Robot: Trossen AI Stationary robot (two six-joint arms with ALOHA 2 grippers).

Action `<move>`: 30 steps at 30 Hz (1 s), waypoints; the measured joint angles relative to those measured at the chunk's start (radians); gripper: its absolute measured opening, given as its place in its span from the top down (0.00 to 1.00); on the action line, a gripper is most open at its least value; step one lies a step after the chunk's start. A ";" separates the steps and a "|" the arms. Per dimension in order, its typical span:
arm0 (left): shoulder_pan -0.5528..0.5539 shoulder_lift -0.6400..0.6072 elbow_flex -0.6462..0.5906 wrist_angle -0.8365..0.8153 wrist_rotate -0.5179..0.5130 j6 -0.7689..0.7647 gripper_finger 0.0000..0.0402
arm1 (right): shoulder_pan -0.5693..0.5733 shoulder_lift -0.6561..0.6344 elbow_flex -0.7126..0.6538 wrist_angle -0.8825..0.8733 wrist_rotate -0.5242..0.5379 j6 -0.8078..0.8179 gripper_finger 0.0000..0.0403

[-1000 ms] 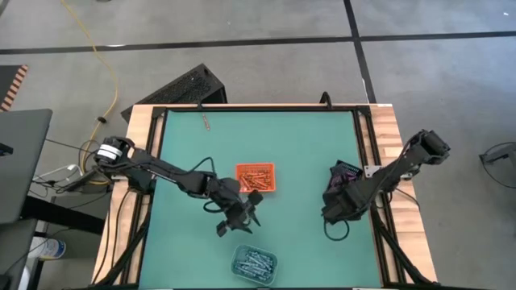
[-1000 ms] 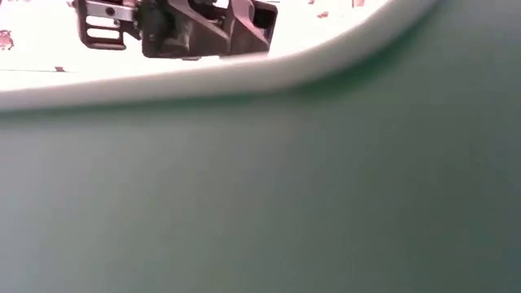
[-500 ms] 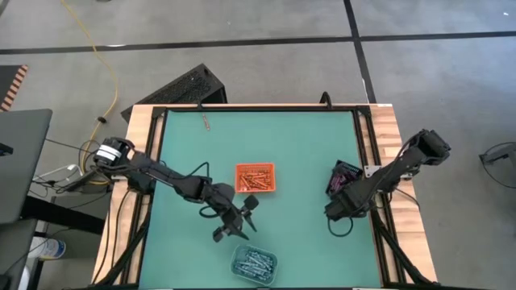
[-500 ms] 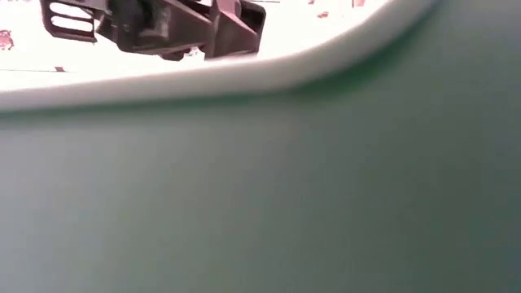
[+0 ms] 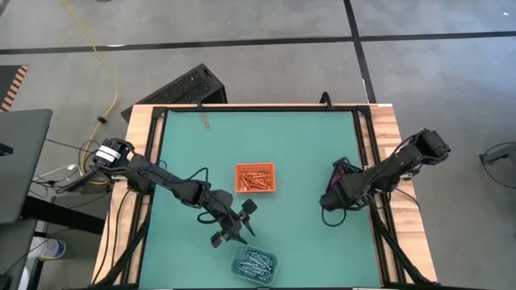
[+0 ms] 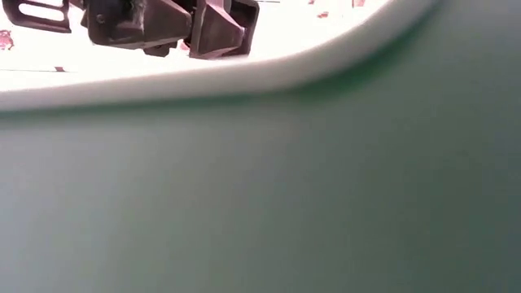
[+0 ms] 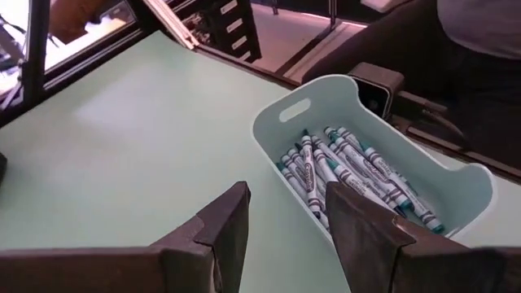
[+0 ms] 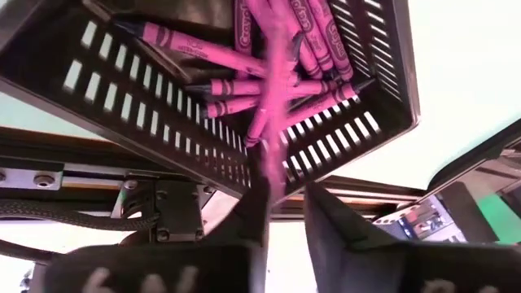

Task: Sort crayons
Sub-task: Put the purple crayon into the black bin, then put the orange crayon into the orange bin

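Over the black tray (image 8: 244,98), the right claw (image 8: 285,203) stands slightly apart above magenta crayons (image 8: 285,49); left claw (image 7: 285,220) parted; wrapper print readable.

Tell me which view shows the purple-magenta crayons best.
The right wrist view: the magenta crayons lie piled in the black slotted tray, labels visible. The high view shows only a magenta patch beside the right arm. The low and left wrist views miss them.

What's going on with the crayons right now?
Left gripper open, empty, near pale-green tray of blue crayons. Right gripper over black tray, pink crayon blurred between its tips. Nothing in the way.
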 joint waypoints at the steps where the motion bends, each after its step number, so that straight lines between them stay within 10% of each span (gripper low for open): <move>1: 0.000 0.000 0.000 0.000 -0.004 -0.008 0.62 | -0.007 0.000 0.000 0.000 0.000 0.000 0.81; 10: -0.001 0.000 0.000 -0.032 -0.130 -0.025 0.62 | -0.019 0.000 0.020 -0.015 0.032 0.033 0.60; 19: 0.017 -0.007 0.000 -0.045 -0.516 0.061 0.62 | -0.019 0.000 0.198 -0.040 0.139 0.314 0.61; 30: 0.231 -0.183 0.000 -0.042 -0.895 0.303 0.62 | 0.024 0.000 0.307 0.482 0.003 0.595 0.63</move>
